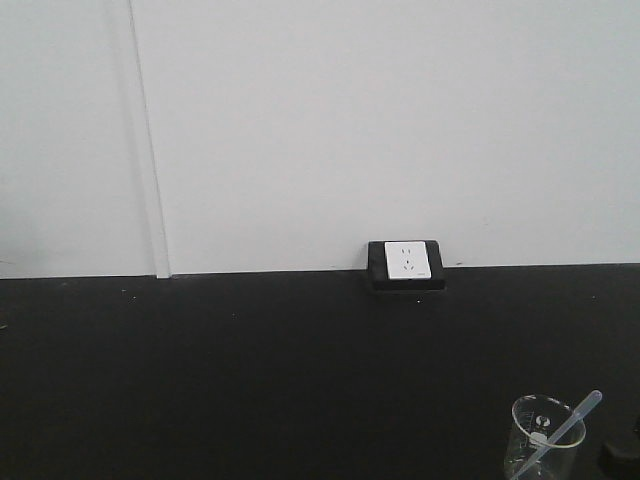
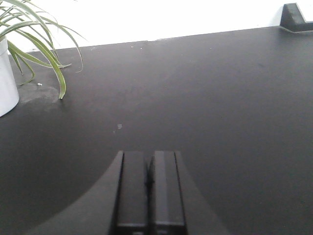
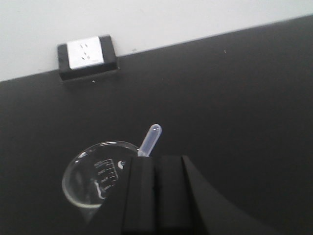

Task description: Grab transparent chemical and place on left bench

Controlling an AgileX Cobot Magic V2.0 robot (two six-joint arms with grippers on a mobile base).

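Right wrist view: right gripper has its two black fingers pressed together, seam closed, nothing between them. Just beyond the fingertips stands a glass beaker, clear, with white graduation marks on its wall, upright on the black worktop. The pipette sits in the beaker: a thin clear plastic stem, colourless, no tint, rounded small bulb end up. It leans over the beaker rim on the gripper's side. Its lower part is hidden behind the fingers; whether they touch it, cannot tell.

Front view: beaker at the bottom right corner, cut off by the edge. The pipette slants up to the right, bulb end sticking out above the rim, stem down inside the glass.

Left wrist view: left gripper clenched too, fingers flush, empty, over bare worktop, well apart from the beaker. Further left, a plant with long green leaves in a white pot.

Far back, a wall socket, white face in a black housing, stands on the worktop against the white wall.
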